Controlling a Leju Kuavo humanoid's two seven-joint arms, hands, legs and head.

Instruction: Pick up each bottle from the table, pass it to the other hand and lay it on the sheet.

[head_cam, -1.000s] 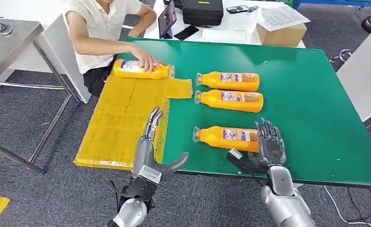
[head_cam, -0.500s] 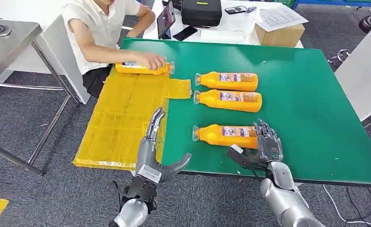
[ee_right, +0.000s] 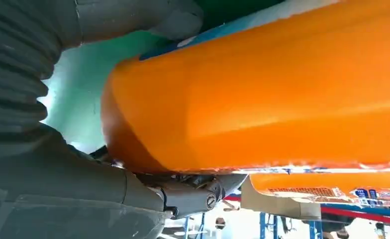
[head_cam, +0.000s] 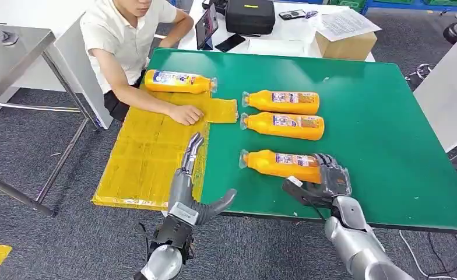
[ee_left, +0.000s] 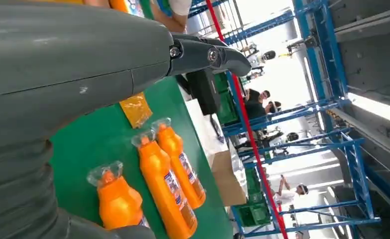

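Right hand (head_cam: 330, 178) has closed on nearest bottle (head_cam: 281, 165) — person's hand (head_cam: 186, 114) (on sheet (head_cam: 144, 151)) withdrew.

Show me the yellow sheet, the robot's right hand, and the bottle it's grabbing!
yellow sheet (head_cam: 144, 151), head view, bare middle.
right hand (head_cam: 330, 181), head view, back of hand.
nearest bottle (head_cam: 278, 165), head view, orange body.

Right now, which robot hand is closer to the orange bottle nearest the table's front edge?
Right. The right hand wraps around the base of that bottle; the left hand hangs open off its cap end, over the yellow sheet edge.
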